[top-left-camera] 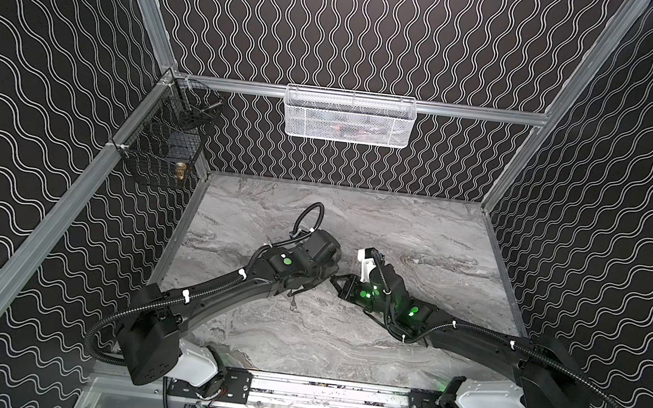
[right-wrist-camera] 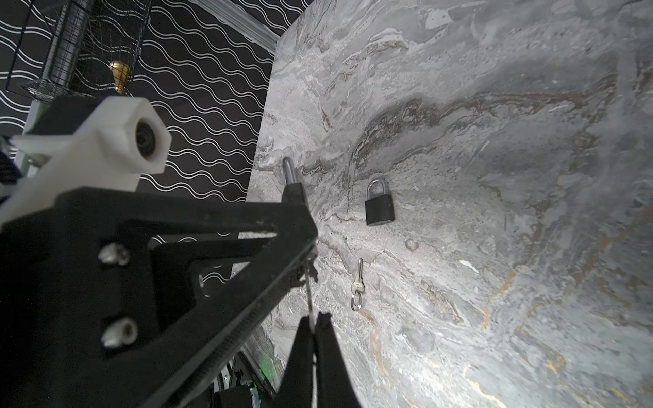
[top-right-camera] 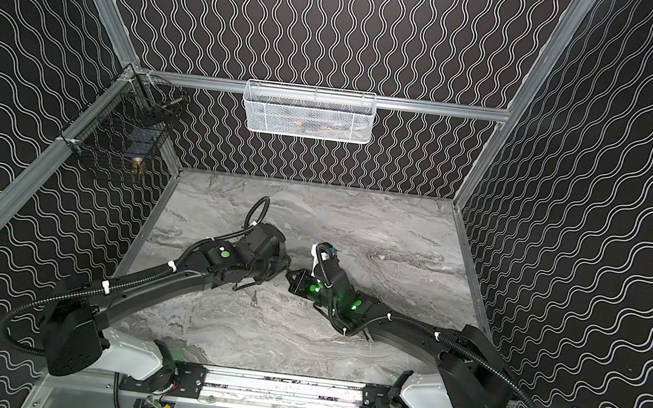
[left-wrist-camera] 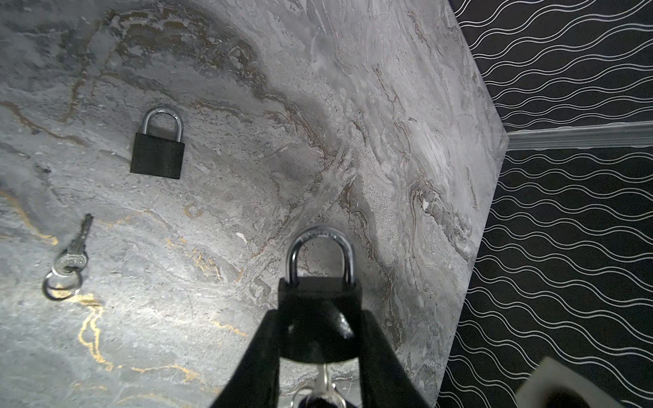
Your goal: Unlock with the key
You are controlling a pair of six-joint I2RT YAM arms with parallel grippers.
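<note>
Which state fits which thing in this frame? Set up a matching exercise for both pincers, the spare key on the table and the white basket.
Things:
1. left pincer
2. right pincer
3. spare key
4. white basket

States:
A. hangs on the back rail
B. shut on a second key
C. lies on the table
D. clamps a black padlock

Pairs: 1-D, 2-B, 3-C, 4-A.

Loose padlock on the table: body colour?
Padlock body black, shackle silver; clearest in left wrist view.
</note>
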